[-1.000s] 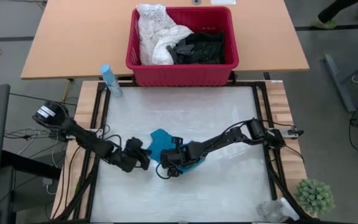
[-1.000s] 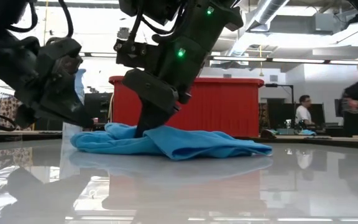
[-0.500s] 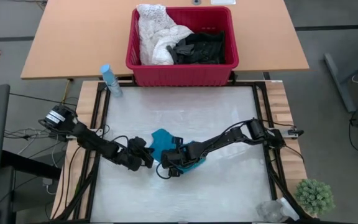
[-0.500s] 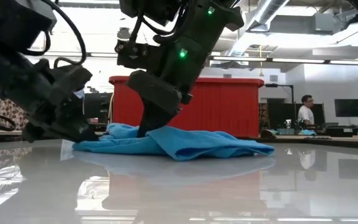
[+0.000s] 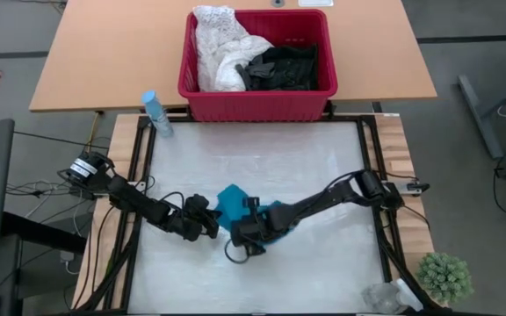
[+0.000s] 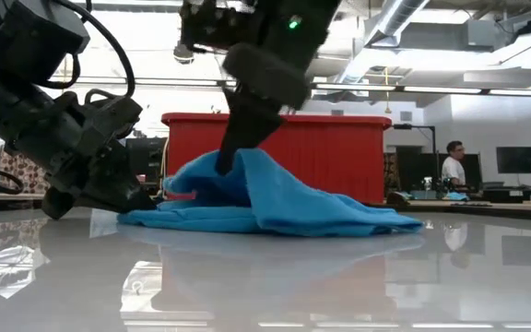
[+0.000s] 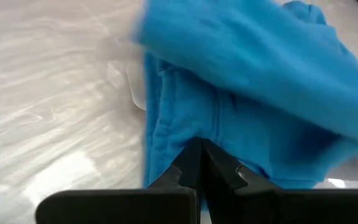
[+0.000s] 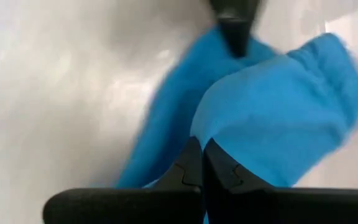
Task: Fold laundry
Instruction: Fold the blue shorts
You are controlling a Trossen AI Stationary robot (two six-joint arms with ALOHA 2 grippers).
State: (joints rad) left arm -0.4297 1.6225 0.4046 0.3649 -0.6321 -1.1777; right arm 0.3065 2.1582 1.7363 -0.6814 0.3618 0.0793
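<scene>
- Down at the white table's (image 5: 323, 167) near half, the right gripper (image 5: 237, 235) has its jaws pinched on a fold of the teal garment (image 5: 235, 206), lifting that part into a peak above the surface (the low view shows the cloth (image 6: 275, 198) tented under the dark fingers).
- Just beside it, the left gripper (image 5: 207, 226) is low at the garment's left edge, jaws clenched together; its wrist view shows the fingertips (image 7: 199, 163) closed against the cloth's (image 7: 241, 93) hem, though whether any cloth is caught between them cannot be told.
- Spread between the two grippers, the rest of the teal garment lies flat on the table, trailing toward the right arm.
- Farther back, the red slotted basket (image 5: 257, 95) stands on the wooden table (image 5: 104, 53) beyond, holding the white lacy garment (image 5: 220, 48) at its left and black garments (image 5: 284, 66) at its right.
- A pale blue bottle (image 5: 155, 113) stands near the basket's left corner.
- A small green plant (image 5: 444, 275) sits off the table's near right corner.
- A person (image 6: 454, 166) shows far behind in the room.
</scene>
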